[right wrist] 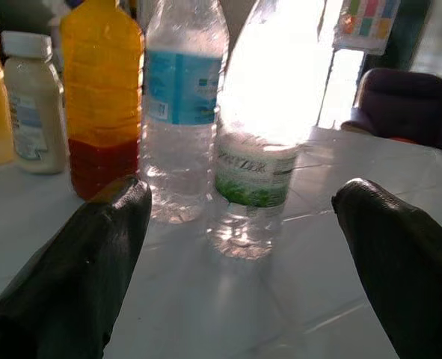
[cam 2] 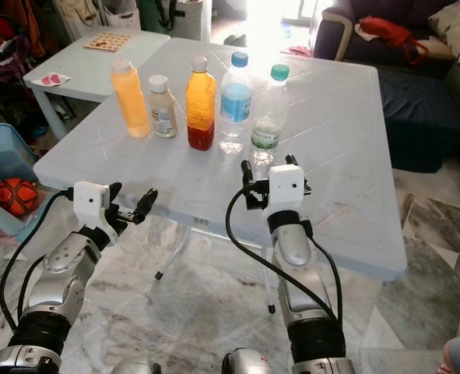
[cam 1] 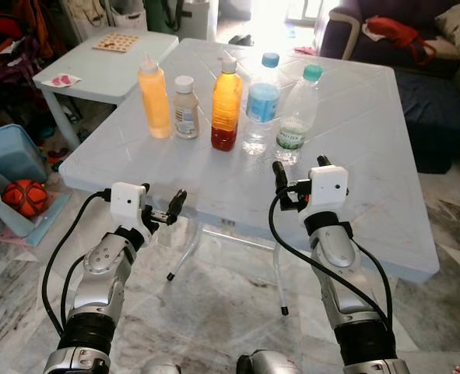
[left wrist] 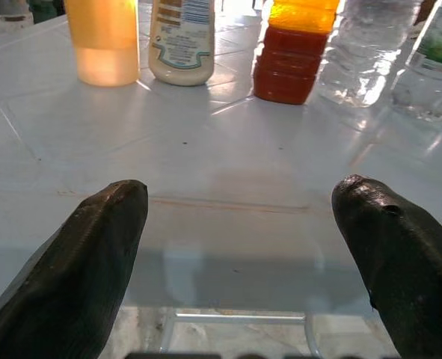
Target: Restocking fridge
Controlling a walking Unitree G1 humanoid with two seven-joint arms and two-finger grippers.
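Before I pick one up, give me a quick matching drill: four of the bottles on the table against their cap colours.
Bottles:
1. yellow squeeze bottle
2. orange-and-red drink bottle
3. blue-label water bottle
4. green-label water bottle

Caps:
A. green
B. white, flat
C. blue
D. pale pointed nozzle

Pairs: 1-D, 2-B, 3-C, 4-A
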